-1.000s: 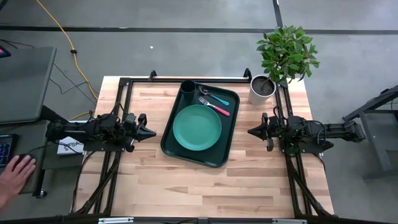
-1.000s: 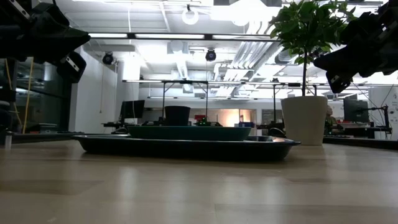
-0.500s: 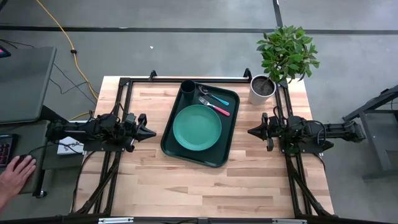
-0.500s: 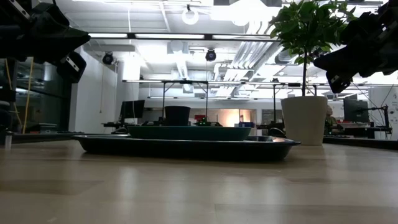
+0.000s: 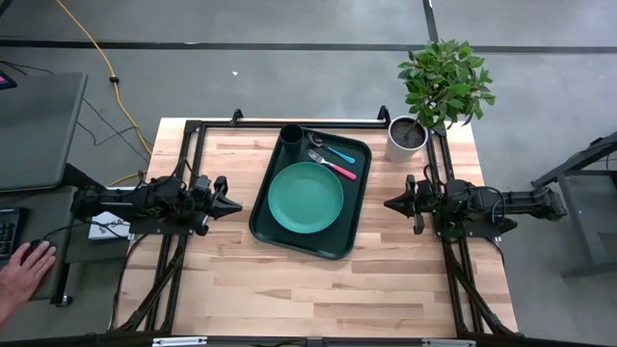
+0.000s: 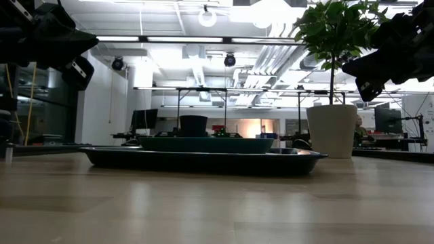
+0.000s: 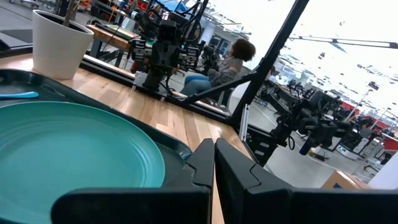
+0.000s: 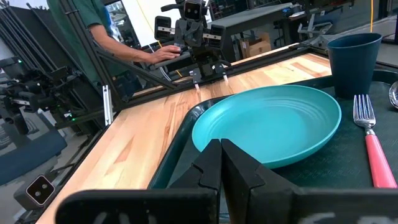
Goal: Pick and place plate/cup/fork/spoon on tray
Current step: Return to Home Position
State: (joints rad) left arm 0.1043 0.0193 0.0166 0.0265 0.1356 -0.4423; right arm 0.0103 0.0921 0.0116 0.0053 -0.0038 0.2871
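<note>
The dark green tray (image 5: 265, 224) lies flat on the table's middle. The teal plate (image 5: 306, 198) lies flat in it. The dark cup (image 5: 291, 134) stands upright in the tray's far left corner. The pink-handled fork (image 5: 336, 168) and blue-handled spoon (image 5: 333, 151) lie in the tray's far right part. My left gripper (image 5: 236, 205) is shut and empty, left of the tray. My right gripper (image 5: 388, 204) is shut and empty, right of the tray. Both hang above the table.
A white pot with a green plant (image 5: 407, 138) stands at the far right corner. A black frame (image 5: 308, 120) runs along the table's edges. A person's hand (image 5: 21, 270) rests on a side desk beyond the left edge. Bare wood lies near the front edge (image 5: 318, 299).
</note>
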